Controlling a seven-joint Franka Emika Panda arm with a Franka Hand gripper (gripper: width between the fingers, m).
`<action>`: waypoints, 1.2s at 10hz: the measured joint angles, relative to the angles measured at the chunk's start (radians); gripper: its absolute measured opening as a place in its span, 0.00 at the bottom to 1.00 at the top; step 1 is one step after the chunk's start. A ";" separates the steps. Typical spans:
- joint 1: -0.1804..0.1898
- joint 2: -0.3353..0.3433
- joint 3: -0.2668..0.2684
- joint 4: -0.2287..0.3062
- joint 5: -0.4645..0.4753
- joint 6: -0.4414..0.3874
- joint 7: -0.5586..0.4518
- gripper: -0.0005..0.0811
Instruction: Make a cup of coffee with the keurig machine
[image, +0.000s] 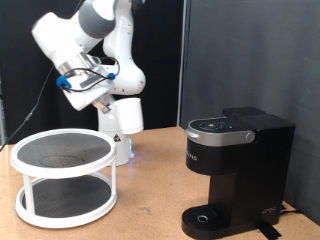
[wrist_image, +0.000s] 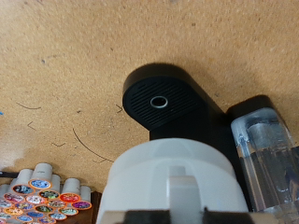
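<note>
One pincer hangs in the upper left of the exterior view, above a white two-tier round rack on the wooden surface; its fingers are shut and hold a white cup. Well apart, at lower right, stands the keurig machine, lid down. In the wrist view, coffee pods cluster at lower left.

The keurig machine looks like black plastic, matt on its body, with a glossy top panel rimmed in silver. The counter is rough, speckled particle board; the two-tier rack is smooth white with dark mesh shelves.
</note>
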 joint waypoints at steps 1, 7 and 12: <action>0.013 0.000 0.034 -0.005 0.018 0.022 0.025 0.01; 0.056 0.014 0.118 -0.022 0.060 0.085 0.079 0.01; 0.057 0.165 0.227 -0.019 0.059 0.252 0.142 0.01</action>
